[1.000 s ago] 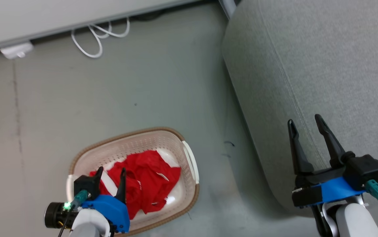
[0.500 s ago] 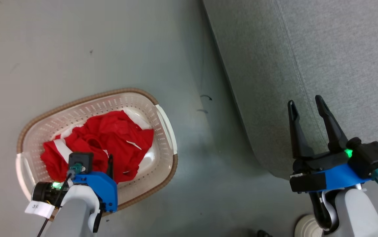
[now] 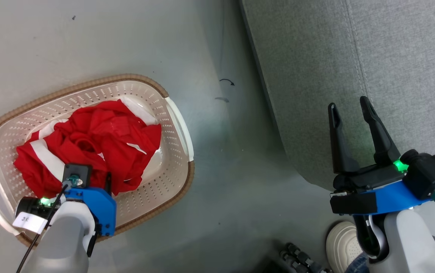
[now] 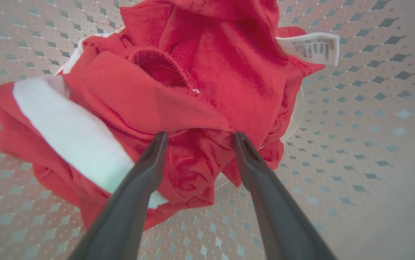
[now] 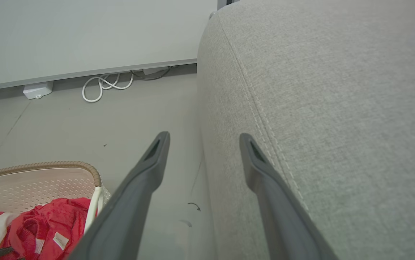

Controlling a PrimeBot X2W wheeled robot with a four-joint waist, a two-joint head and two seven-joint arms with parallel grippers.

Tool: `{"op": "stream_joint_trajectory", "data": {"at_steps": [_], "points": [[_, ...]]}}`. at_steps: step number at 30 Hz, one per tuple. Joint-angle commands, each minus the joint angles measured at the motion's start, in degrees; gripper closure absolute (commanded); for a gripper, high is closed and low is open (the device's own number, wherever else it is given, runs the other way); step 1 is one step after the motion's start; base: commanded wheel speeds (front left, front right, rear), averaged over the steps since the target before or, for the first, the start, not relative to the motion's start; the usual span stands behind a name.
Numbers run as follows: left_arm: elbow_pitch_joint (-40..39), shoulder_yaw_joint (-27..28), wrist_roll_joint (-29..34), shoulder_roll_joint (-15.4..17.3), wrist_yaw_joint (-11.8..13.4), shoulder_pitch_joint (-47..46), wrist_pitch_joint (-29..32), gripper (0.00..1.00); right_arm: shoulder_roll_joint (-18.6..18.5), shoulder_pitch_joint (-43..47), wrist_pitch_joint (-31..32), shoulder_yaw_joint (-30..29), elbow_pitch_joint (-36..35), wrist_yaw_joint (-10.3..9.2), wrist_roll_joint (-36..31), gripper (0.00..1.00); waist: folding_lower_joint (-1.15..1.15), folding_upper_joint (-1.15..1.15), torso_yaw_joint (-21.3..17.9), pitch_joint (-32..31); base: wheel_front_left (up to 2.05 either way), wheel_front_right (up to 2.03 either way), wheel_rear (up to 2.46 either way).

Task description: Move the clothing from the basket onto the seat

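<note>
The red clothes lie in a heap inside the basket, and I can see a white stripe on them. The basket sits on the floor, near the big grey sofa but not touching it. My left gripper points down into the basket. Its jaws are wide open with a bump of red cloth between the tips, and it holds nothing. My right gripper hangs by the sofa's edge. Its jaws are wide open too, and it is empty. A white shoe shows low down beside that arm.
</note>
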Motion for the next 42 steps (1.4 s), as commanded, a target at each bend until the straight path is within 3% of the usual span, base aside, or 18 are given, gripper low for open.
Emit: {"op": "stream_joint_trajectory", "data": {"at_steps": [1,10,16,17,18,19,42], "points": [[0.7,-0.3,0.0,0.2,-0.3,-1.6,-0.3,0.0,-0.1,-0.8,-0.3,0.1,-0.4,0.03,0.3,0.0,-0.01,0.0,-0.2,0.8,0.0,0.0,0.0],[3.6,-2.5,0.9,-0.3,0.7,-5.6,1.9,0.0,-0.1,-1.5,-0.3,1.1,-0.8,0.03,1.7,0.0,-0.01,0.0,-1.1,3.2,0.0,0.0,0.0],[4.4,-3.8,1.7,0.3,3.3,-6.8,3.6,0.0,-0.1,-1.4,-0.3,1.0,-0.8,0.03,2.1,0.0,-0.01,0.0,-1.4,4.5,0.0,0.0,0.0],[4.4,-3.8,1.7,0.4,3.6,-6.9,3.6,0.34,-0.1,-1.5,-0.3,1.0,-0.7,0.03,2.2,0.0,-0.01,0.0,-1.4,4.6,0.0,0.0,0.0],[4.5,-3.9,1.6,0.5,3.8,-7.0,3.6,0.75,-0.1,-1.6,-0.3,1.1,-0.7,0.03,2.4,0.0,-0.01,0.0,-1.5,4.7,0.0,0.0,0.0],[4.5,-3.9,1.4,0.5,3.9,-7.2,3.2,1.0,-0.1,-1.6,-0.3,1.1,-0.7,0.03,2.5,0.0,-0.01,0.0,-1.5,4.7,0.0,0.0,0.0],[5.1,-3.6,-2.6,-0.6,1.0,-6.4,0.7,1.0,-0.1,-2.0,-0.3,0.8,0.0,0.03,1.4,0.0,-0.01,0.0,0.4,2.4,0.0,0.0,0.0]]}}
